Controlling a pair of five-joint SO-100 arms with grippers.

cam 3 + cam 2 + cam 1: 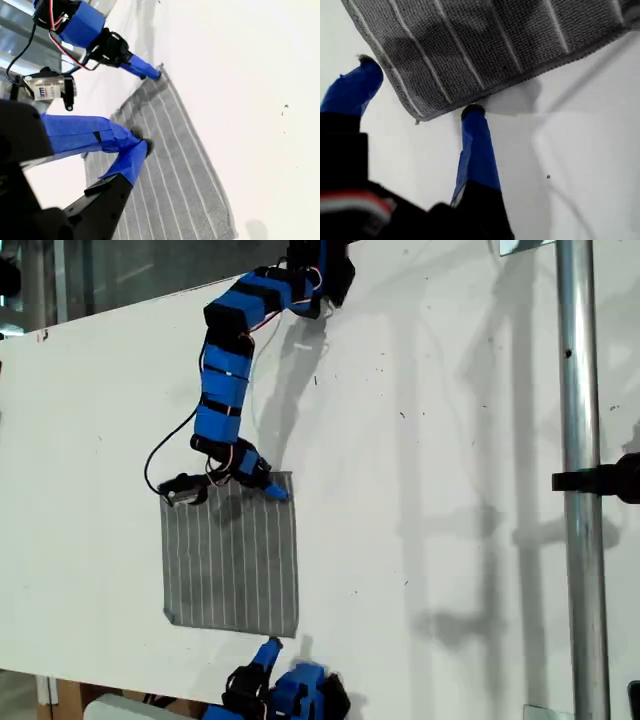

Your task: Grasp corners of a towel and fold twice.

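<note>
First claw open astride a towel corner, second claw shut beside the opposite edge.

My first gripper (262,487) (417,87) has its jaws spread wide on either side of one corner (417,120) of the towel (232,565). One fingertip (472,110) touches the hem and the other stands off the cloth, with nothing clamped. My second gripper (270,648) (141,142) has its tips pressed together with nothing between them, just off the towel's lower edge near its lower right corner in the exterior view. The single towel lies flat and unfolded on the white table (450,490), lower left of centre in the exterior view. It is slightly taller than wide there, and its white stripes run from frame top to frame bottom. All four corners show, and there are two arms.
</note>
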